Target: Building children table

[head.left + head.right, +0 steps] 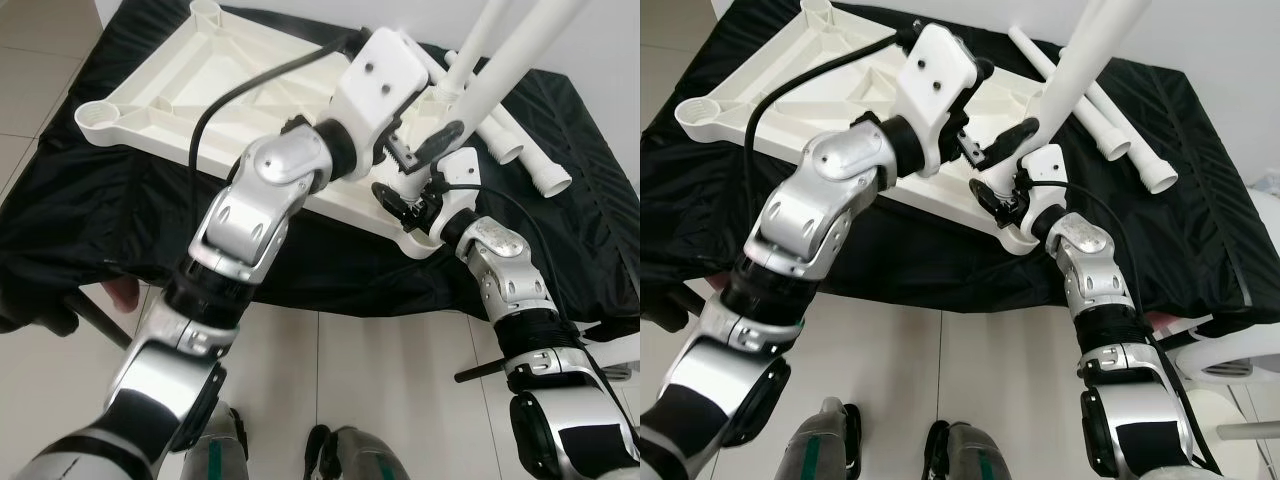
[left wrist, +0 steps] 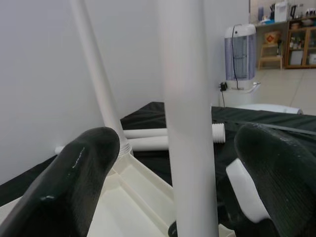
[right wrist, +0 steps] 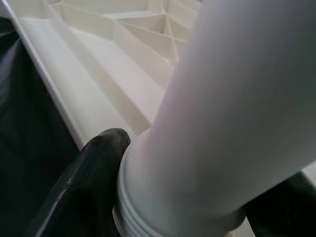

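While my right gripper [image 1: 1015, 190] pinches a white table leg [image 1: 1072, 75] at the upturned tabletop's [image 1: 170, 100] near corner socket, my left gripper [image 2: 177, 197] spreads wide around that leg, higher up.

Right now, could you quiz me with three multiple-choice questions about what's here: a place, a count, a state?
1. The white tabletop lies on: A a black cloth; B bare floor; C a chair.
2. Loose legs lying on the cloth: A none; B two; C five.
3. The left tool at the upright leg is: A open; B shut on the cloth; C holding a screwdriver.
Key: A, cloth shows all round it; B, two tubes lie flat beside it; A, gaps show either side of the leg.
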Controlling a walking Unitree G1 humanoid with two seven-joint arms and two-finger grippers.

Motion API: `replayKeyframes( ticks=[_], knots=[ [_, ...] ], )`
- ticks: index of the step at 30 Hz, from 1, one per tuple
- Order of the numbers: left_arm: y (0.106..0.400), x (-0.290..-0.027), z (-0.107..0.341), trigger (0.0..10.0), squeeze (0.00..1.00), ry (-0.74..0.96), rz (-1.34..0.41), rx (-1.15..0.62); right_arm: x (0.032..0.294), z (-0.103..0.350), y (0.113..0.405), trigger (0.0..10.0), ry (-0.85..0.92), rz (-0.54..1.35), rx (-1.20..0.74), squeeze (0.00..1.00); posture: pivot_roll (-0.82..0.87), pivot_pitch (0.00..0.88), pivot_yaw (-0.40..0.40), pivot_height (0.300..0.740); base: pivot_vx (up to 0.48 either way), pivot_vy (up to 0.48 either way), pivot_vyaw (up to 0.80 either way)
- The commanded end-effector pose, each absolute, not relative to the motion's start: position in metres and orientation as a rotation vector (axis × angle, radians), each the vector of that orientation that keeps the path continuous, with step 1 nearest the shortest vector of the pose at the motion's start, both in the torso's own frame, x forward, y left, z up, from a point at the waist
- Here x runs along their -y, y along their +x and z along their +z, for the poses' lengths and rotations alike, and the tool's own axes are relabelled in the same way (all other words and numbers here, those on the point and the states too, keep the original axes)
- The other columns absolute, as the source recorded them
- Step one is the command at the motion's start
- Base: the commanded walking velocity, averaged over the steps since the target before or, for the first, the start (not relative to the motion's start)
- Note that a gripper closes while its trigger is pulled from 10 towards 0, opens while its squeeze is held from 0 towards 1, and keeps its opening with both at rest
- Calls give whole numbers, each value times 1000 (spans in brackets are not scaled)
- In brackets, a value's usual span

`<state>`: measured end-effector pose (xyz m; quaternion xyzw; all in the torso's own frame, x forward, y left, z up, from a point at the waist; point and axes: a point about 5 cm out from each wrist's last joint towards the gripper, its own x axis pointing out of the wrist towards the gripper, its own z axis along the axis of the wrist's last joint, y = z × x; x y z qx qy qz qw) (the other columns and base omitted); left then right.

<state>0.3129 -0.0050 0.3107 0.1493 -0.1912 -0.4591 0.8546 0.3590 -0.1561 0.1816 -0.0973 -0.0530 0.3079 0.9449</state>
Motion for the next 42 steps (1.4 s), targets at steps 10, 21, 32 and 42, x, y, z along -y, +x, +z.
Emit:
replayKeyframes(
  ticks=[10,21,32,42],
  knots=[
    [315,37,315,10000,0,353,-1021,346,154,185,357,10000,-289,702,106,0,126,105,-130,740,0,0,0],
    [318,47,319,10000,0,366,-1028,318,151,185,357,10000,-317,726,113,0,126,102,-127,740,0,0,0],
    [324,56,316,0,0,367,-1051,231,150,184,356,10000,-356,732,121,0,123,96,-120,740,0,0,0],
    [324,57,314,0,0,357,-1075,211,152,184,355,10000,-365,713,133,0,119,90,-108,740,0,0,0]
  ],
)
